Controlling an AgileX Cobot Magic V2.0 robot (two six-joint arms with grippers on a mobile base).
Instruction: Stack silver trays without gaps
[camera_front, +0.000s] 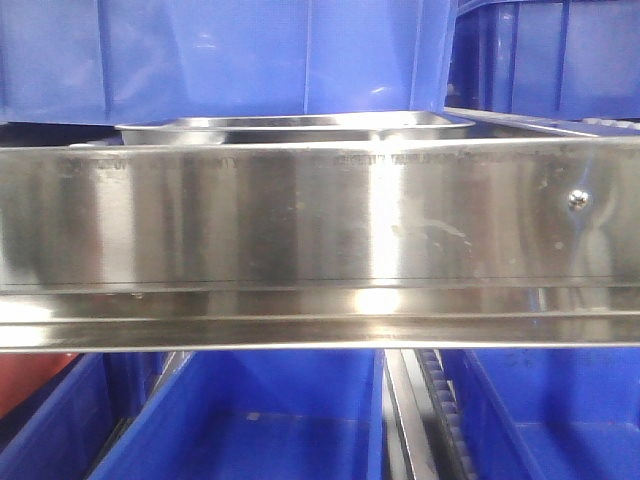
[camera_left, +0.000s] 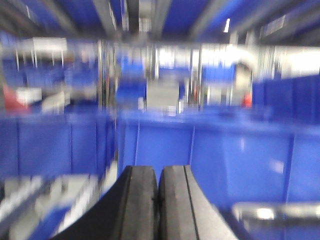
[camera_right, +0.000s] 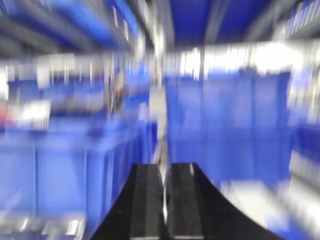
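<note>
Steel silver tray (camera_front: 300, 128) sits just behind the shelf rail (camera_front: 300, 230). Left gripper (camera_left: 159, 200) is clenched empty; right gripper (camera_right: 164, 200) is clenched empty too. Lower squarely, rims aligned, so trays nest flush.

This is a warehouse or stockroom. Blue plastic bins (camera_front: 250, 420) sit above and below a long steel shelf rail (camera_front: 320, 230), with a silver tray (camera_front: 300, 127) on the shelf behind it. More bins and metal racks (camera_left: 106, 75) show, blurred, in the background.
</note>
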